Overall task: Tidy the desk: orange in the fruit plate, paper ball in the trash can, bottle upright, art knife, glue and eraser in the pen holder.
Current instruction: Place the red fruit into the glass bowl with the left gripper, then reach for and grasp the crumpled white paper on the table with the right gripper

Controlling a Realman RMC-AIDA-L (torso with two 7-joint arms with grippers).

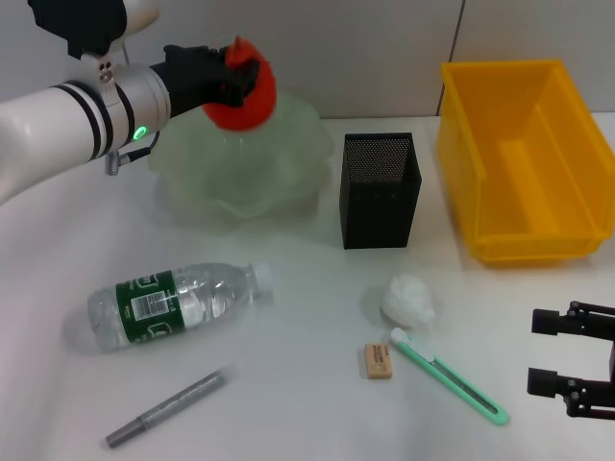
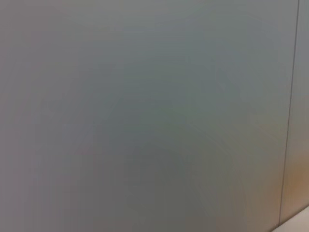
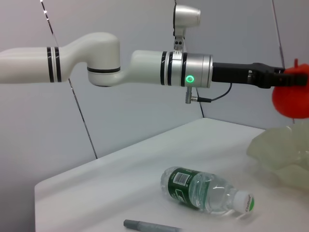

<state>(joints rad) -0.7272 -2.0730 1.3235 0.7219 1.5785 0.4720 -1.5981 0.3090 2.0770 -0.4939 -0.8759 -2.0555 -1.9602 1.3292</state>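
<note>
My left gripper [image 1: 240,75] is shut on the orange [image 1: 248,104], holding it in the air just above the back of the pale green fruit plate [image 1: 240,187]. The right wrist view shows the same orange [image 3: 292,99] over the plate's rim [image 3: 282,150]. The bottle [image 1: 173,305] lies on its side at the front left. A paper ball [image 1: 408,300], an eraser [image 1: 379,361] and a green art knife [image 1: 450,376] lie together near the front. The grey glue stick [image 1: 163,410] lies at the front left. My right gripper [image 1: 557,353] rests open at the front right.
A black mesh pen holder [image 1: 380,192] stands at the centre, right of the plate. The yellow trash can [image 1: 524,158] sits at the back right. The left wrist view shows only a grey wall.
</note>
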